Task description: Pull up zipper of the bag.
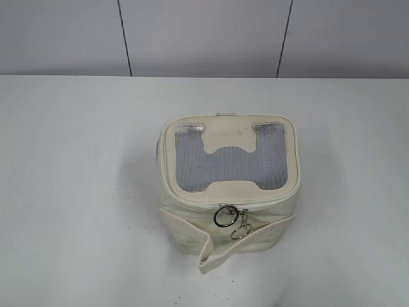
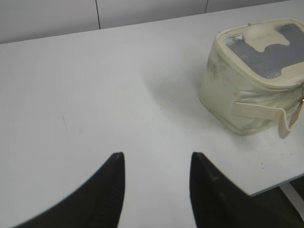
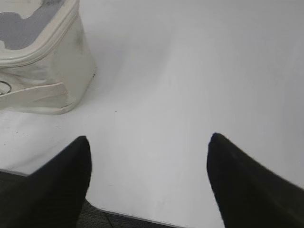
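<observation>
1. Nearest you in the outside view is the loose end of the flat strap (image 1: pixel 214 251), which bends down and forward off the front of the bag (image 1: pixel 229 192) at lower centre of the frame.
2. You see the bag upright on the white table (image 1: pixel 77 192), a little right of centre, with its grey ribbed lid window (image 1: pixel 229 167) facing up.
3. Look at the zipper (image 1: pixel 192 199) running round the lid rim: two ring pulls (image 1: pixel 225 215), one black and one silver, hang side by side at the middle of the front edge, one slightly lower than the other. From here the track looks closed along the front; you cannot see it at the back of the rim.
4. Your left gripper (image 2: pixel 156 190) sits at the bottom of its wrist view, fingers spread with only bare table between them. The bag lies at the upper right of that frame, well apart from it.
5. Your right gripper (image 3: pixel 149 183) is likewise at the bottom of its wrist view, fingers wide apart and holding nothing. The bag fills the upper left corner there, well apart from the fingertips.
6. Neither arm shows in the outside view.
</observation>
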Action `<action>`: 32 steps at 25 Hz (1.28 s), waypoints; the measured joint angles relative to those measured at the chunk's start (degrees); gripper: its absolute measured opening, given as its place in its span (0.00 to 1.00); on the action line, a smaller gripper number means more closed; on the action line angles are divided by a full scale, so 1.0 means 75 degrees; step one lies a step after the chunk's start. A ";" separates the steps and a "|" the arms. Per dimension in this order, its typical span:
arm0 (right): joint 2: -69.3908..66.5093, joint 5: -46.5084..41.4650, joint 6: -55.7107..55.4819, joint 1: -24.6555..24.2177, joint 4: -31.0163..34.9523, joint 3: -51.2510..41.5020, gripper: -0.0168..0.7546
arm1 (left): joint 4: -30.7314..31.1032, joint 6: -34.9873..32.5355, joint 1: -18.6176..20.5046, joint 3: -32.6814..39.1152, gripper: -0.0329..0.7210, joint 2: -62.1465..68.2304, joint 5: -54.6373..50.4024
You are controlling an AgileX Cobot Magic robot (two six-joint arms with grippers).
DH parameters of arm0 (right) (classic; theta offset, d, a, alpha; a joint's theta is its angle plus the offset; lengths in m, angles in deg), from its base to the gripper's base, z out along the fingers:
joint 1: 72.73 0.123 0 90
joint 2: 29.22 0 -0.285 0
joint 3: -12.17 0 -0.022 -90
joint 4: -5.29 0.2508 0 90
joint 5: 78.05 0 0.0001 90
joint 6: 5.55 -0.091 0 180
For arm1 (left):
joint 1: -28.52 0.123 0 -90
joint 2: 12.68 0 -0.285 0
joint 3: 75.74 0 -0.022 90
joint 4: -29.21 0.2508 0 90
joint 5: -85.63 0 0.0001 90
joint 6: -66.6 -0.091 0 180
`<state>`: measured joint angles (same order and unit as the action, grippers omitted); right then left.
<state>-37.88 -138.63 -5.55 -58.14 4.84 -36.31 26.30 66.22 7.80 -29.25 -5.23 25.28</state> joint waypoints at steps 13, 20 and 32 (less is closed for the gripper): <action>0.0161 0.0015 0.0000 -0.1818 0.0009 -0.0009 0.78 | 0.0000 0.0000 0.2307 0.0000 0.48 0.0000 0.0009; 0.0161 0.0015 0.0000 -0.1818 0.0012 -0.0016 0.78 | 0.0000 0.0000 0.2334 0.0000 0.45 0.0000 0.0009; 0.0161 0.0020 0.0000 -0.1818 0.0012 -0.0016 0.78 | 0.0000 0.0000 0.2334 0.0000 0.45 0.0000 0.0009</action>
<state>-36.67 -138.47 -5.55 -71.77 4.94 -36.43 26.30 66.22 25.31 -29.25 -5.23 25.35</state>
